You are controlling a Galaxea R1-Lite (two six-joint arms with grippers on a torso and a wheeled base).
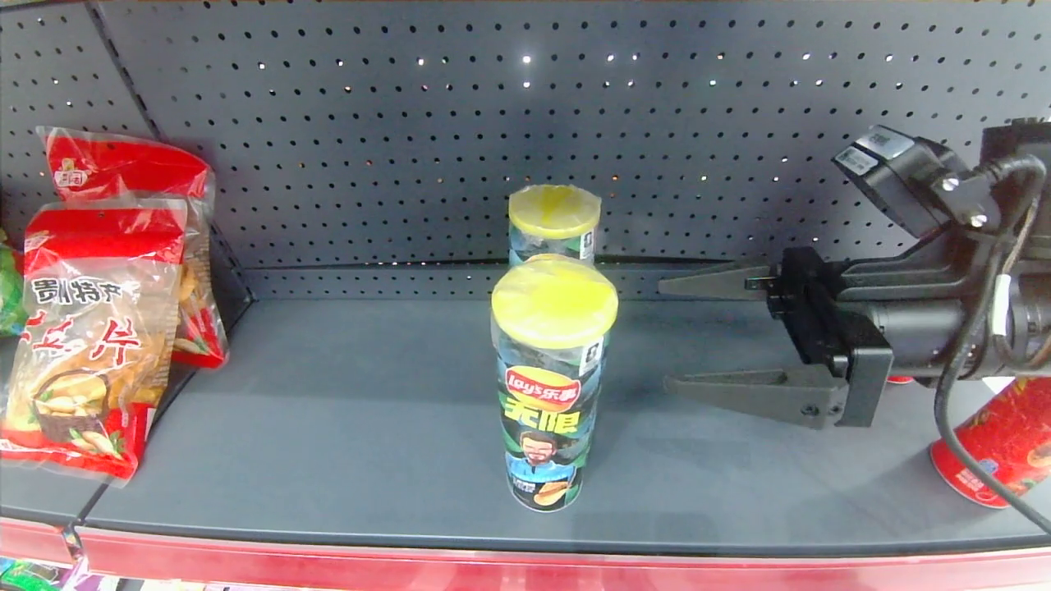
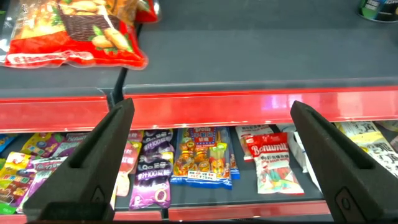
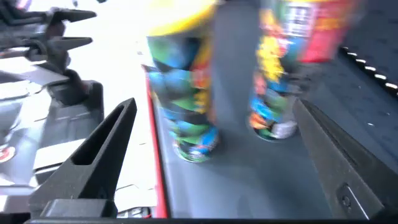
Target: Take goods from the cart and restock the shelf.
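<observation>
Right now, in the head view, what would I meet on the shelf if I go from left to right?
red snack bags → front chips can with the yellow lid → right end effector, open and empty → red can at the right edge

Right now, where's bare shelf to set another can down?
Widest bare patch: shelf between the snack bags and the front can. Right of that can it is tighter: the open right tool hangs there, red can beyond.

shelf (image 1: 345,427): matt metal; can lid (image 1: 554,302): smooth plastic; snack bags (image 1: 90,328): glossy plastic film
</observation>
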